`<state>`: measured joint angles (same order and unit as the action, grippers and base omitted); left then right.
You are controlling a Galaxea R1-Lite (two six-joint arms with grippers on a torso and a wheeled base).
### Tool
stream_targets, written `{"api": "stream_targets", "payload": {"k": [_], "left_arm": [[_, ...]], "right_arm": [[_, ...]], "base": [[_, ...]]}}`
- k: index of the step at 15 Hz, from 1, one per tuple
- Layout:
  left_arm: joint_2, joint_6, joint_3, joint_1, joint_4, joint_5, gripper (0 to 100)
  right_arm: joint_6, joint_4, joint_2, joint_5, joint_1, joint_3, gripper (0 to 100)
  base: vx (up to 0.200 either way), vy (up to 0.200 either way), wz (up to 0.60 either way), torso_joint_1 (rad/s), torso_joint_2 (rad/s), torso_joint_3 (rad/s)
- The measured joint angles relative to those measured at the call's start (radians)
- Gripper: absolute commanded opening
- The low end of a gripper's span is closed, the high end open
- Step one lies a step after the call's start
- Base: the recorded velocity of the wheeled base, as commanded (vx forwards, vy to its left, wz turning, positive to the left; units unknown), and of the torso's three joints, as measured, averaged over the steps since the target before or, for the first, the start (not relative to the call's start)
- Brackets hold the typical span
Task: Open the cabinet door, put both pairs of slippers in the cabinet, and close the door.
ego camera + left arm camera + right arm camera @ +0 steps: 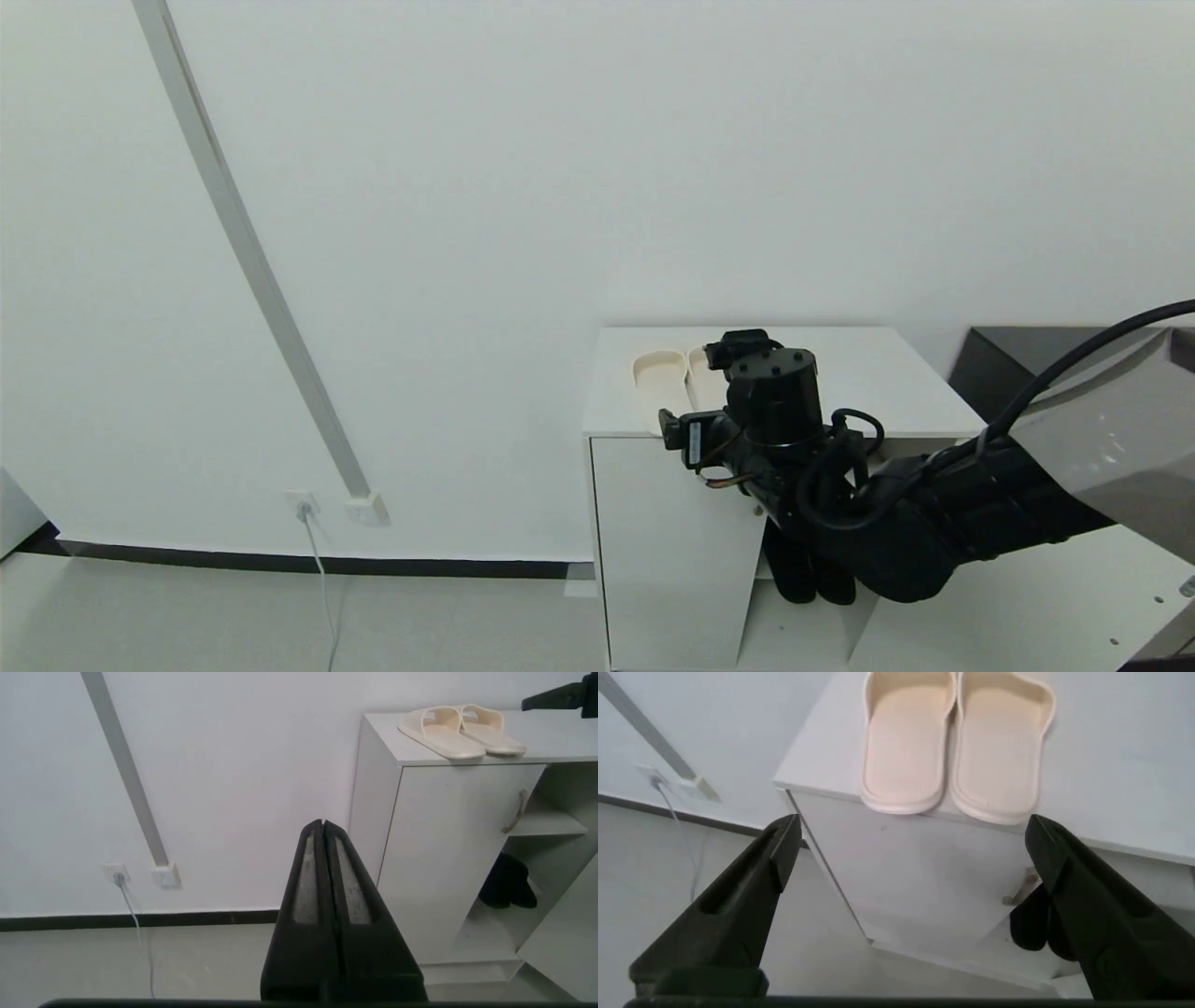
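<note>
A white cabinet (672, 541) stands against the wall, its right side open and its left door (448, 849) shut. A cream pair of slippers (957, 737) lies on the cabinet top (868, 373), also seen at the front left corner (665, 369) and from the side (462, 730). A black pair of slippers (808, 569) stands inside the open compartment (512, 879). My right gripper (910, 854) hangs open above the cabinet's front edge, just short of the cream pair, with nothing between its fingers. My left gripper (322, 873) is shut on nothing, well off to the cabinet's left.
The opened right door (1027, 607) swings out at the lower right. A handle (512, 812) sits on the shut left door. A wall socket with a cord (301, 506) and a slanted cable duct (243, 252) are on the wall to the left. Bare floor lies before the cabinet.
</note>
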<state>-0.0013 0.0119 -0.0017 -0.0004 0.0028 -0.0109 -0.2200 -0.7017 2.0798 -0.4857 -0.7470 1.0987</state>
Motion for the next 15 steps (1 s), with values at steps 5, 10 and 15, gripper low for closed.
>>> {"api": "stream_targets", "payload": {"k": [5,10,15], "left_arm": [[0.0,0.0,0.0,0.0,0.0,-0.001,0],[0.0,-0.001,0.0,0.0,0.0,0.0,0],[0.0,-0.001,0.0,0.0,0.0,0.0,0]], "right_arm": [[-0.014,-0.005,0.007,0.0,-0.009,-0.018,100],[-0.019,-0.025,0.037,0.0,-0.012,-0.034,100],[-0.018,-0.089,0.094,0.011,-0.004,-0.031,100]], "base": [[0.16,0.0,0.0,-0.005,0.0,0.004],[0.2,0.0,0.0,0.007,0.01,0.004],[0.16,0.0,0.0,0.003,0.0,0.003]]}}
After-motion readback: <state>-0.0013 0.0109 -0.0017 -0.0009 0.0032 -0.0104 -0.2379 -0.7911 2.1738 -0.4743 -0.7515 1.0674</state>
